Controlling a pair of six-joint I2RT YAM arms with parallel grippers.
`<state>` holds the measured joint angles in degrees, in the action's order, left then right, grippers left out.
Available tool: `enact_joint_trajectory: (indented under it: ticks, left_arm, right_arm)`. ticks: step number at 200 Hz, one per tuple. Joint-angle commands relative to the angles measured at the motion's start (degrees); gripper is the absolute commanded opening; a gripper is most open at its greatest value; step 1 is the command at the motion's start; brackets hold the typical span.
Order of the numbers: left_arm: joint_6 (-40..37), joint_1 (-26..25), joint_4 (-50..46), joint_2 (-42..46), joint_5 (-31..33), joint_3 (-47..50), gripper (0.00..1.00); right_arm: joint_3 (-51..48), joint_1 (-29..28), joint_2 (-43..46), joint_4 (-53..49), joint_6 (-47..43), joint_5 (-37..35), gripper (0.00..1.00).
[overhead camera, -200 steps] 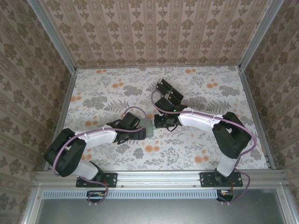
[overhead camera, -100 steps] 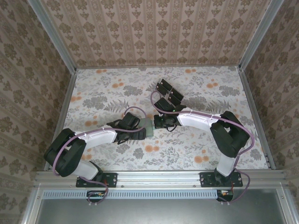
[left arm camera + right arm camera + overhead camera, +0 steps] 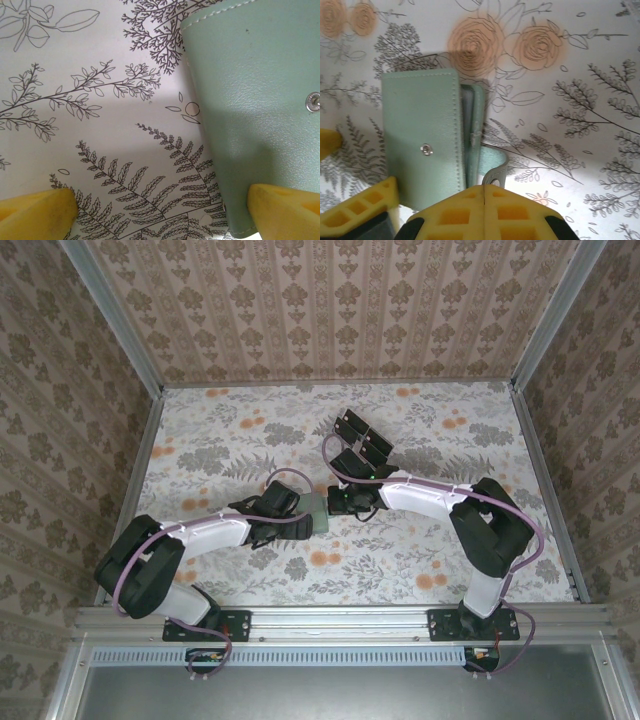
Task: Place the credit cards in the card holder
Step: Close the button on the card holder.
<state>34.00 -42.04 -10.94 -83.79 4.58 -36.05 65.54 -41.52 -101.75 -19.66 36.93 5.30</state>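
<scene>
Card holder (image 3: pixel 425 145) is lying flat on the floral cloth (image 3: pixel 100 125), between the two grippers. Its cover panel is facing up and is showing a metal snap stud (image 3: pixel 426 149). The pocket edge is showing just right of that panel in the right wrist view.

Right gripper (image 3: pixel 484 189) is sitting at the card holder's near-right corner. Its yellow pads are pressing together, with no gap between them. The card holder's strap (image 3: pixel 499 167) is curling up off the right edge and running into the seam of those pads, so this gripper is pinching the strap's tip. The body of the card holder is lying just outside the pinch, up and left of it in the right wrist view.

Left gripper (image 3: pixel 160 212) is coming at the card holder from the opposite side, with its jaws standing wide apart. One fingertip (image 3: pixel 285 205) is resting over the card holder's corner. The other is sitting on bare cloth, well clear of the card holder's edge. That stitched edge is lying inside the gap, close to the first fingertip. The pads are not closing on anything.

Credit cards (image 3: pixel 362 438) are lying in a small black cluster on the cloth beyond the card holder, slightly to its right and apart from it. They are too small in the top view to count.
</scene>
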Motion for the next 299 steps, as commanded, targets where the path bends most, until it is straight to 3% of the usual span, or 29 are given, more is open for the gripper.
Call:
enact_joint_trajectory:
  ticks: [1,127,172,230,266,299]
  left_arm:
    - [-0.7,0.6,-0.7,-4.7,-1.4,2.5,1.00]
    - [-1.2,0.5,0.8,-5.4,-2.8,2.7,1.00]
    - [-0.6,1.1,0.1,-1.4,-2.7,2.6,1.00]
    - [3.0,7.7,-1.9,7.1,-2.8,-0.1,1.00]
    - [2.3,11.5,-0.9,3.6,-2.9,-4.9,1.00]
    - [1.2,12.0,0.9,-1.1,-4.6,-7.9,1.00]
  right_arm:
    - [2.0,-0.1,1.9,1.7,1.6,3.5,0.00]
    - [5.9,-1.3,-6.0,6.8,4.3,9.5,0.00]
    - [5.1,-1.4,-8.9,8.1,5.1,9.0,0.00]
    - [2.8,-1.5,-8.7,9.3,5.7,8.2,0.00]
    - [2.3,-1.4,-8.6,9.6,5.7,8.3,0.00]
    - [2.3,-1.5,-8.3,9.5,5.7,8.3,0.00]
